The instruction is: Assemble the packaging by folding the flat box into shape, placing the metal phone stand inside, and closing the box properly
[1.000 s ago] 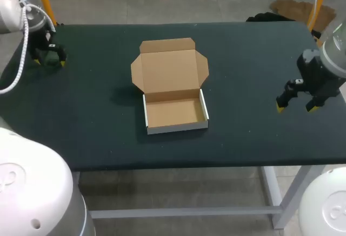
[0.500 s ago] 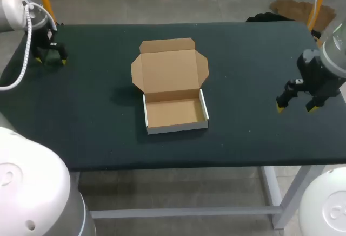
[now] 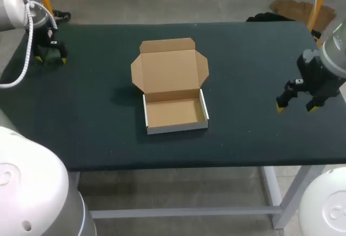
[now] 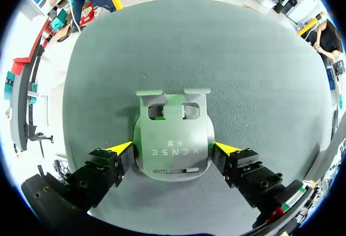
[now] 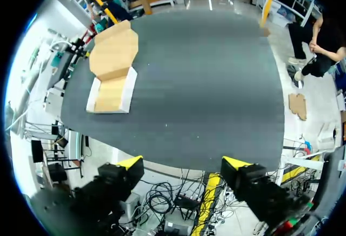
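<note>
Metal phone stand (image 4: 172,133) lies flat on table (image 3: 254,63) near the far-left corner, approx. 10 o'clock from box (image 3: 174,112) and well apart from it. L gripper (image 4: 174,149) straddles it, both yellow tips beside its side edges, but it's open, not clamped yet. R gripper (image 3: 295,107) is at 3 o'clock of box, fingers wide, nothing btwn. Box sits mid-table, tray formed, lid flap (image 3: 169,68) open toward 12. Stand prob. stiff, heavyish, slick, so an edge grip may slip; hold across the wide base plate, keep level. Cardboard is light and would slide or dent if bumped.
</note>
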`<state>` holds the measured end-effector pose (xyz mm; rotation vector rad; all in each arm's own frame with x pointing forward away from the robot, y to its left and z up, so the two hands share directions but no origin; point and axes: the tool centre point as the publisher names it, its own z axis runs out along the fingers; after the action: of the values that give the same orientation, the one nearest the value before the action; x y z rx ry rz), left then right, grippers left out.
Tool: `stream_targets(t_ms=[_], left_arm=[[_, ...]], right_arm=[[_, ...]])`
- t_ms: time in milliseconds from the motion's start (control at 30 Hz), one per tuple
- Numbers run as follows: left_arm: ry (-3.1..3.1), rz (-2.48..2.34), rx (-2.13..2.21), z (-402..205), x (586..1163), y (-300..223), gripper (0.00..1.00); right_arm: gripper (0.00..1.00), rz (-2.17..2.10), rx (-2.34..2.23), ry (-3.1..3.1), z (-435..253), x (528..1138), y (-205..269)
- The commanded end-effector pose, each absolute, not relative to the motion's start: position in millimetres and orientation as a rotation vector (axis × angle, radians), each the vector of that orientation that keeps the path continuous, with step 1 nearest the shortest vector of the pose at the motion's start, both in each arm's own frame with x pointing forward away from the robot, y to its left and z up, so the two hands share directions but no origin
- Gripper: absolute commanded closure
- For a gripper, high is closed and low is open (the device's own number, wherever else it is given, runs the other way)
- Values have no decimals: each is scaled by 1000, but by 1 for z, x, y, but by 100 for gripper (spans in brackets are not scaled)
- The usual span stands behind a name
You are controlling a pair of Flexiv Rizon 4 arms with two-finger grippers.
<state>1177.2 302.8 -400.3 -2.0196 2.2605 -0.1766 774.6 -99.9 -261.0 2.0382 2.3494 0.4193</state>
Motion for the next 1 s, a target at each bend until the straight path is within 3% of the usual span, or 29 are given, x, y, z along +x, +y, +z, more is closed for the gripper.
stream_targets(t_ms=[33,267,433,900,967,1000], left_arm=[[2268,-163,-2029,-403,1185,304,0],[2265,-166,-2030,-402,1190,305,5],[2261,-167,-2032,-401,1192,305,13],[2262,-157,-2034,-403,1197,304,16],[2260,-155,-2035,-403,1197,304,23],[2258,-154,-2036,-403,1198,304,33]], right_arm=[[0,414,2040,2353,-259,774,-100],[0,414,2040,2353,-259,774,-100],[0,414,2040,2353,-259,774,-100],[0,414,2040,2353,-259,774,-100],[0,414,2040,2353,-259,774,-100],[0,414,2040,2353,-259,774,-100]])
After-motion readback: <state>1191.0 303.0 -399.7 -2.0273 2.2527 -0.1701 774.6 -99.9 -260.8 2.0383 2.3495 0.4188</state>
